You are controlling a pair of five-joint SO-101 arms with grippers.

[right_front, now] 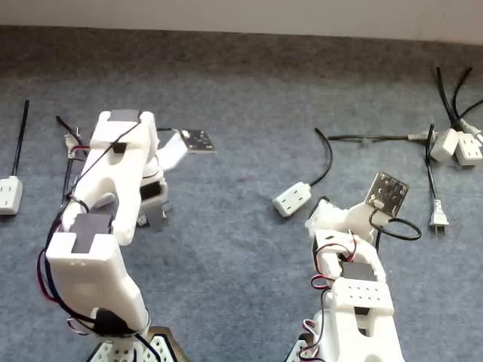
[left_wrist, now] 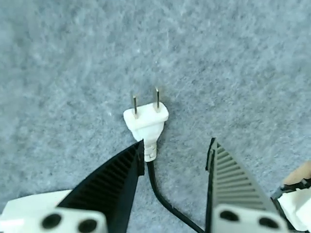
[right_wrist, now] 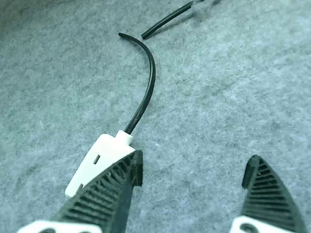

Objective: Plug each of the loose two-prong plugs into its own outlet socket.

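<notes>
A white two-prong plug (left_wrist: 146,121) lies flat on the grey carpet, prongs pointing away from my left gripper (left_wrist: 176,145) and its black cord running back between the fingers. That gripper is open just behind the plug, with one finger (left_wrist: 116,179) touching the plug's strain relief. My right gripper (right_wrist: 195,160) is also open and hangs low over the carpet. One of its fingers (right_wrist: 109,194) overlaps a white outlet socket (right_wrist: 99,158) on a black cord. The same socket (right_front: 292,199) lies mid-table, just ahead of the right arm (right_front: 355,286). Another loose plug (right_front: 438,219) lies at the right.
A second outlet block (right_front: 9,194) sits at the far left edge. Two more white blocks (right_front: 456,145) with black cords cluster at the back right. A loose cord end (right_wrist: 165,20) lies beyond the socket's cord. Open carpet stretches between the arms.
</notes>
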